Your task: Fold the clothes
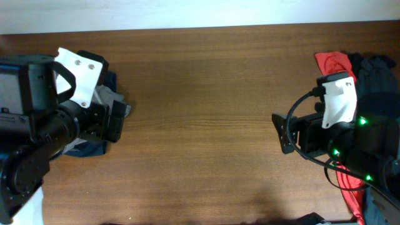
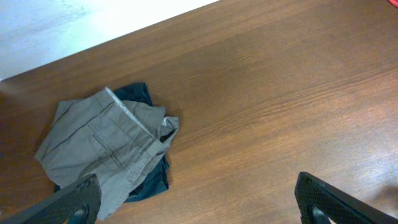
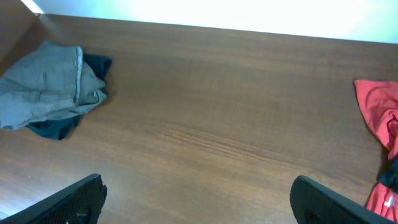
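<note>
Left gripper (image 2: 202, 204) and right gripper (image 3: 200, 200) are both spread wide with nothing pinched. They're parked at opposite ends, probably so the middle is kept free. The wrinkled grey-khaki cotton shorts (image 2: 99, 146) are bundled at the left end on a dark navy garment (image 2: 153, 184), likely the done pile. A crumpled red garment (image 3: 376, 106) and a black garment (image 1: 375, 69) are heaped at the right. Underneath is a brown wood-grain table (image 2: 280, 93), and a pale strip (image 3: 217, 12) is seen beyond.

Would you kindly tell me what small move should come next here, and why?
Probably draw the right gripper back toward the near edge, the left staying still: both grippers stand open, holding nothing.
</note>
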